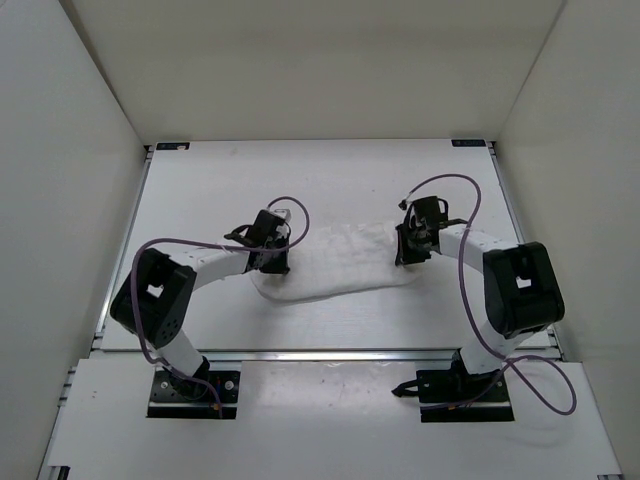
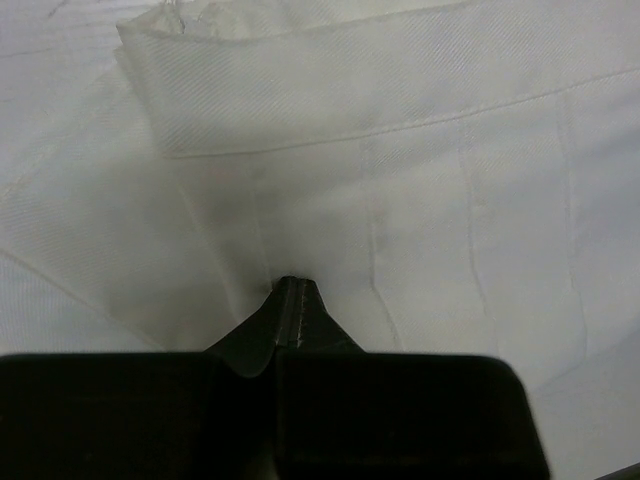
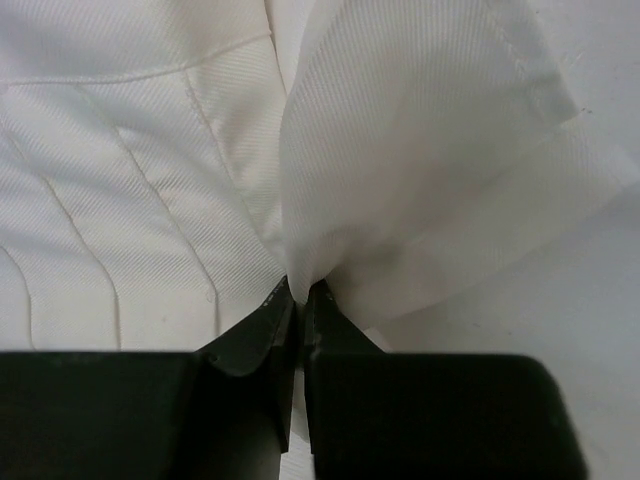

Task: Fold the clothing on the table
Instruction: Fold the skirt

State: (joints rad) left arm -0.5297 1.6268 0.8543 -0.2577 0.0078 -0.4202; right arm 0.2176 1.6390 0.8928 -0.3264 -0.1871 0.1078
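The white pleated clothing (image 1: 335, 262) lies flat across the middle of the table (image 1: 200, 190), between the two arms. My left gripper (image 1: 272, 262) is at its left end. In the left wrist view that gripper (image 2: 290, 285) has its jaws shut, and creases in the cloth (image 2: 400, 180) run into the tips. My right gripper (image 1: 408, 255) is at the right end. In the right wrist view a raised fold of the clothing (image 3: 400, 150) is pinched between the shut jaws of the right gripper (image 3: 300, 290).
White walls (image 1: 60, 200) enclose the table on three sides. A silver rail (image 1: 330, 353) runs along the near edge in front of the arm bases. Purple cables (image 1: 455, 180) loop above both wrists.
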